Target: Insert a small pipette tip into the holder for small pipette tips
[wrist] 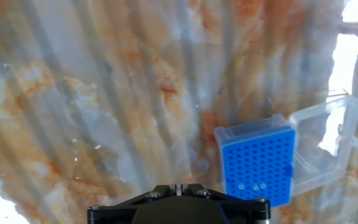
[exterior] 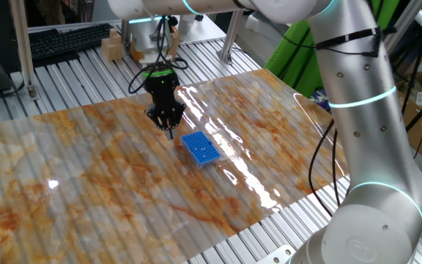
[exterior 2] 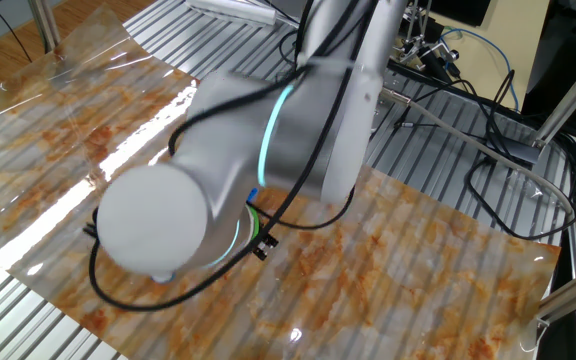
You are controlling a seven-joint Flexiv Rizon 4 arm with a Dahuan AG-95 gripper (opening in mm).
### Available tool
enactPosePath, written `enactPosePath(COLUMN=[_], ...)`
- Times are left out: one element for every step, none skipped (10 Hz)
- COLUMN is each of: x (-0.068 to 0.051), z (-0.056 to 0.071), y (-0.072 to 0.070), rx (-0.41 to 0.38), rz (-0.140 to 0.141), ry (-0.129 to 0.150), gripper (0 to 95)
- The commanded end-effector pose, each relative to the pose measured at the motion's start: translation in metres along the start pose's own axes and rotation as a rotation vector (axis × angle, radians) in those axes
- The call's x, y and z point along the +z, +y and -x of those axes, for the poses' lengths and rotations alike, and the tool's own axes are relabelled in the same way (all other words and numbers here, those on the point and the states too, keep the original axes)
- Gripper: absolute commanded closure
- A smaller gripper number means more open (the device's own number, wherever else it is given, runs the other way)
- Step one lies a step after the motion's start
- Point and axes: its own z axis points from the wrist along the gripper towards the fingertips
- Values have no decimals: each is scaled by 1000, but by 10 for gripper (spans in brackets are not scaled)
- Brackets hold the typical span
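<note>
Black two-finger gripper (exterior: pixel 171 132) hanging low over the marble-patterned sheet (exterior: pixel 86 169), fingers drawn close to a narrow point with something thin and pale at the tips, too small to tell if it is a pipette tip; grip state not readable for sure. Blue holder for small pipette tips (exterior: pixel 200 148) lying flat on the sheet just beside the gripper, toward the arm's base, not touching it. In the hand view, holder (wrist: pixel 257 162) seen from above at lower right: grid of tiny holes, a few pale tips seated above the bottom row, clear hinged lid (wrist: pixel 325 146) folded open to its right. Gripper body only as a dark edge at the bottom of that view, closed fingertips visible at its middle. In the other fixed view, arm's elbow joint (exterior 2: pixel 183 215) filling the middle, hiding most of holder, gripper fingers still visible.
</note>
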Motion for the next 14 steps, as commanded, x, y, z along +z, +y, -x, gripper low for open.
enactPosePath(x=[-6,-9,-11,-14,-15,-18,-20,-22,-25,-27,-29,-30,-33,-34], z=[-2,-3,-4,-5,-6,-7,-8,-8,-8,-8,-7,-6,-4,-1], y=[-7,-10,-15,-19,-23,-27,-31,-35,-39,-42,-45,-48,-52,-55], rx=[23,32,36,36,36,36,36,38,39,39,39,41,43,43], rz=[8,11,14,17,17,18,19,19,18,16,10,7,1,-5], ry=[-37,-53,-66,-77,-86,-98,-115,-132,-149,-159,-172,-187,-209,-227], gripper=[950,950,950,950,950,950,950,950,950,950,950,950,950,950])
